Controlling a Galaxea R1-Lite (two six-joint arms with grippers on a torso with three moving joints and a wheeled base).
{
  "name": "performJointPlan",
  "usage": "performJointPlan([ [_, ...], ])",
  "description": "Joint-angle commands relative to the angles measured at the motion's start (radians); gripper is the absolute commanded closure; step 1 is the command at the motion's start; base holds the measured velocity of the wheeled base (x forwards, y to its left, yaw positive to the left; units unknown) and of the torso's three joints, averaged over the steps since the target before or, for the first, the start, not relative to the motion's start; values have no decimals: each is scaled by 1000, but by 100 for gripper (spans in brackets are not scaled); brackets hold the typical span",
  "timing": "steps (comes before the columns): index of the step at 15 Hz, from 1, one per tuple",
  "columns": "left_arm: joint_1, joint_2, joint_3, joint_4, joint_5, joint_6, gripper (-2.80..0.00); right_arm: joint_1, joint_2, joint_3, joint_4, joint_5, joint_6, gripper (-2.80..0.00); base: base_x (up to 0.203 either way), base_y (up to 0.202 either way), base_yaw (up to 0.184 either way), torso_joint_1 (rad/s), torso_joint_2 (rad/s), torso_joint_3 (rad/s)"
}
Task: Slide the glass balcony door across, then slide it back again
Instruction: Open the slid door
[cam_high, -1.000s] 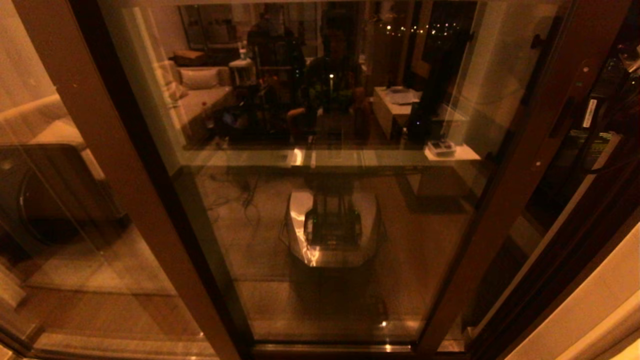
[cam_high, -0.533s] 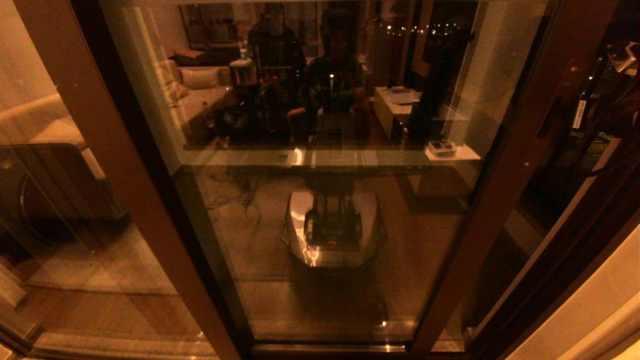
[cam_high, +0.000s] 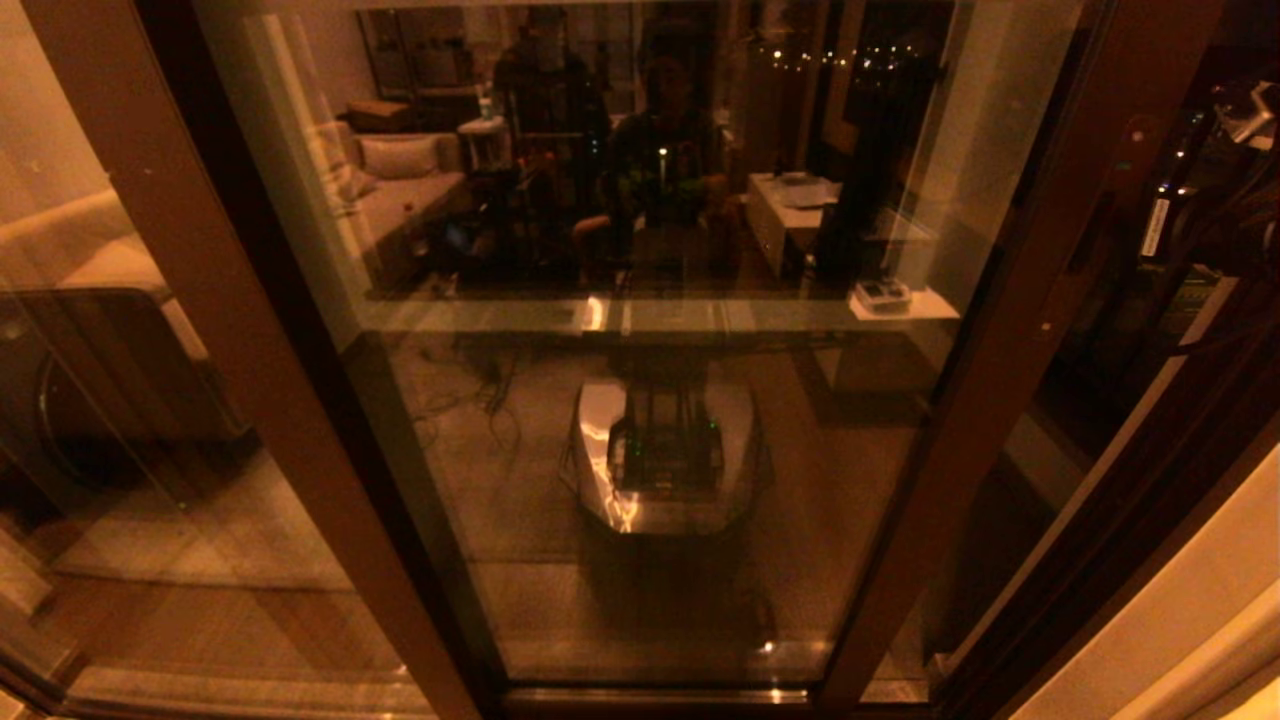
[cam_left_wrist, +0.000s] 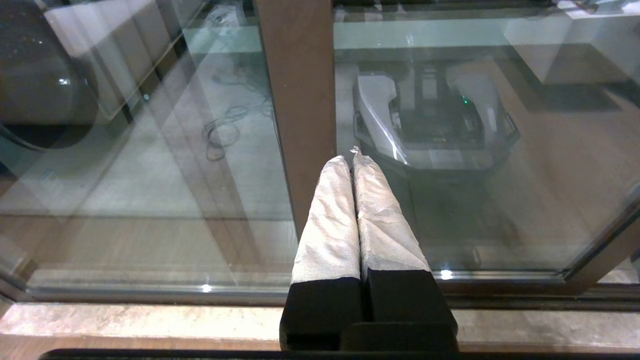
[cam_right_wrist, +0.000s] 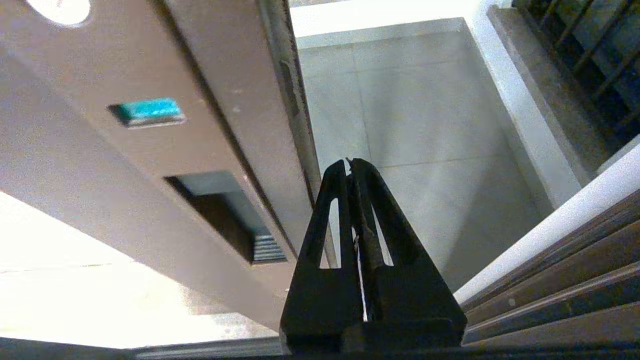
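The glass balcony door (cam_high: 650, 430) fills the head view, a reflective pane in a dark brown frame. Its right stile (cam_high: 1000, 400) slants down from the upper right. In the right wrist view this stile (cam_right_wrist: 165, 150) carries the recessed handle slot (cam_right_wrist: 225, 215). My right gripper (cam_right_wrist: 348, 161) is shut and empty. It lies alongside the stile's outer edge, past the slot, over the balcony floor; whether it touches the edge is unclear. My left gripper (cam_left_wrist: 350, 156) is shut, with white-wrapped fingers (cam_left_wrist: 330, 220). It points at the lighter-brown stile (cam_left_wrist: 297, 90), low by the sill.
An open gap (cam_high: 1090, 400) lies right of the door stile, with the fixed dark frame (cam_high: 1150, 520) beyond it. Grey balcony tiles (cam_right_wrist: 425, 115) and a black-barred window (cam_right_wrist: 590, 45) lie past the opening. The glass reflects my base (cam_high: 665, 455). My right arm (cam_high: 1225, 225) is a dark shape at upper right.
The door's right stile has slid a little to the left, and the gap on its right has widened. The dark right arm has followed it leftward. The left stile has stayed put.
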Motion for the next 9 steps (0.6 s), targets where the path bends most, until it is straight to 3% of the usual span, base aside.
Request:
performJointPlan([
  [1,0,0,0,0,0,0,0,9,-18,11,-2,8,0,0,0,0,0,0,0,0],
  [9,0,0,0,0,0,0,0,45,-46,54,-2,12,0,0,0,0,0,0,0,0],
])
